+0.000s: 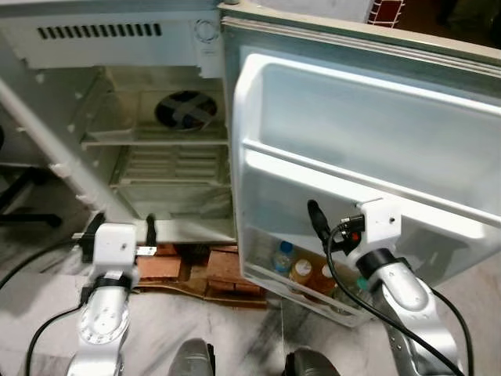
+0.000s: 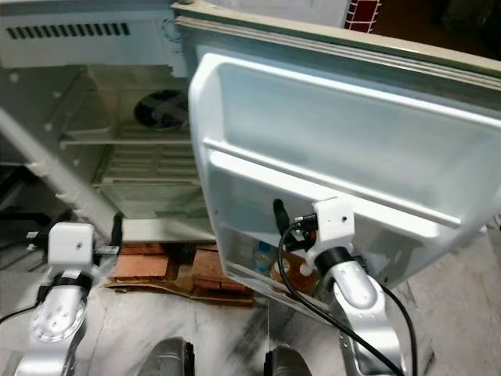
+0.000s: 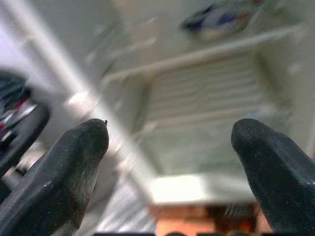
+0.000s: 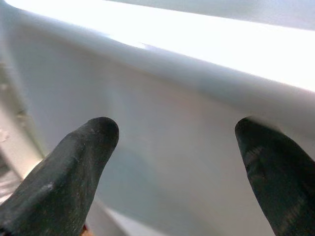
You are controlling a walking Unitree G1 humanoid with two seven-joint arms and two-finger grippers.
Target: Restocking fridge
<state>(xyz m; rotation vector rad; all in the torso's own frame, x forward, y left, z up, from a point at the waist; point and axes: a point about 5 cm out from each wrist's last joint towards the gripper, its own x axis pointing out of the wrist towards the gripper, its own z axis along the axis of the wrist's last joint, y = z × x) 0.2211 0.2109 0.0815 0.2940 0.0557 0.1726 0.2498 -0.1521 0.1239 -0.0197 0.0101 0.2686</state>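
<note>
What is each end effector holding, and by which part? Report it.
Nothing. The left end effector and right end effector are both open, with only empty space between the fingers.

We see uneven light. The fridge door (image 1: 368,141) shines bright white, with strong glare up close. Both wrist pictures look blurry behind the fingers.

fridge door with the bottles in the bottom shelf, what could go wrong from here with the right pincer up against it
The right pincer is open and empty, close to the inner wall of the fridge door. Pushing on could swing the door and rattle the bottles in its bottom shelf. Its black cable hangs in front of those bottles and could snag one. The left pincer, open at the fridge's lower front edge, could knock the brick under the fridge.
</note>
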